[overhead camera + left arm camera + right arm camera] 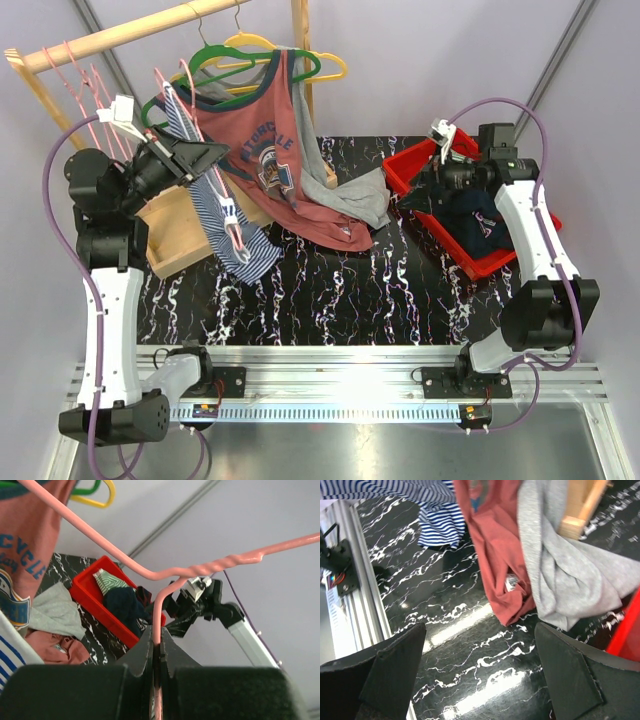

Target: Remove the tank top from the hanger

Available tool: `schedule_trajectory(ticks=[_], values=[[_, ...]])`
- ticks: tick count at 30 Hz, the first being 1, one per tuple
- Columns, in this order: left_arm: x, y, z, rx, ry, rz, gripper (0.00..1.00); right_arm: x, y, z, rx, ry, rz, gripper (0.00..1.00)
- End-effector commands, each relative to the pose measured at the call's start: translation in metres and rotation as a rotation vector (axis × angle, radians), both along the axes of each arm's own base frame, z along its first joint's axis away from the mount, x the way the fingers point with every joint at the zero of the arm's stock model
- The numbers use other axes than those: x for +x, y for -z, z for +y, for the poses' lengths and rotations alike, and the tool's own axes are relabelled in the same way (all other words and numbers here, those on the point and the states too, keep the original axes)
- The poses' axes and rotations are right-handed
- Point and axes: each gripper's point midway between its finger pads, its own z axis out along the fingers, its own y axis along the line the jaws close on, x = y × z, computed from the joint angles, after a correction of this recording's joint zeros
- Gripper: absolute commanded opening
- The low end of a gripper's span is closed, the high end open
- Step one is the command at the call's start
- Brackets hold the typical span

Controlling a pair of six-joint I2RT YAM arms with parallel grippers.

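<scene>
A blue-and-white striped tank top (228, 232) hangs from a pink wire hanger (238, 240) at the left, its lower end resting on the black marble table (330, 300). My left gripper (200, 155) is shut on that hanger's wire. In the left wrist view the pink hanger (165, 572) runs down between the closed fingers of the left gripper (158, 640), and a strip of striped tank top (7, 655) shows at the lower left. My right gripper (420, 188) hovers open by the red bin. Nothing lies between the fingers of the right gripper (480, 675), only table, with the striped tank top (440, 527) beyond.
A red printed tank top (270, 160) on a green hanger (215, 55) and a grey garment (352, 195) drape from the wooden rack (130, 35). Empty pink hangers (80, 75) hang at the left. A red bin (478, 262) holding dark clothes sits at the right.
</scene>
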Motion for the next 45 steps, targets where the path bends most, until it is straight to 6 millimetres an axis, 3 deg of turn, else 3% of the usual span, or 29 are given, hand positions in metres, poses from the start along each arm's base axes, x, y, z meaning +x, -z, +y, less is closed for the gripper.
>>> schedule_trajectory(ticks=[1, 8, 14, 18, 20, 21, 22, 27, 30, 35, 39, 45], values=[[-0.031, -0.005, -0.016, 0.061, 0.13, -0.085, 0.0, -0.018, -0.031, 0.017, 0.019, -0.112, -0.117, 0.98], [-0.058, 0.015, -0.036, 0.099, 0.255, -0.087, 0.0, -0.029, -0.039, 0.038, 0.009, -0.215, -0.2, 0.98], [-0.085, 0.031, -0.076, 0.12, 0.465, -0.083, 0.0, -0.032, -0.058, 0.065, 0.009, -0.306, -0.352, 0.98], [-0.104, 0.031, -0.102, 0.126, 0.612, -0.092, 0.0, -0.028, -0.08, 0.081, 0.057, -0.265, -0.421, 0.99], [-0.11, 0.03, -0.11, 0.124, 0.665, -0.103, 0.0, -0.021, -0.106, 0.086, 0.088, -0.217, -0.537, 1.0], [-0.111, 0.029, -0.113, 0.122, 0.684, -0.105, 0.0, -0.024, -0.106, 0.091, 0.121, -0.196, -0.491, 1.0], [-0.116, 0.028, -0.118, 0.116, 0.714, -0.114, 0.0, -0.017, -0.121, 0.093, 0.144, -0.159, -0.551, 1.0], [-0.125, 0.029, -0.135, 0.098, 0.818, -0.12, 0.0, -0.022, -0.155, 0.106, 0.301, -0.042, -0.495, 0.99], [-0.128, 0.031, -0.142, 0.091, 0.866, -0.114, 0.0, -0.029, -0.16, 0.122, 0.336, -0.033, -0.477, 0.98], [-0.128, 0.029, -0.149, 0.079, 0.913, -0.124, 0.0, -0.019, -0.155, 0.146, 0.34, 0.034, -0.441, 0.96], [-0.128, 0.03, -0.151, 0.076, 0.934, -0.124, 0.0, -0.009, -0.154, 0.152, 0.33, 0.069, -0.438, 0.92], [-0.129, 0.032, -0.153, 0.076, 0.953, -0.119, 0.0, 0.002, -0.146, 0.153, 0.285, 0.097, -0.469, 0.77]])
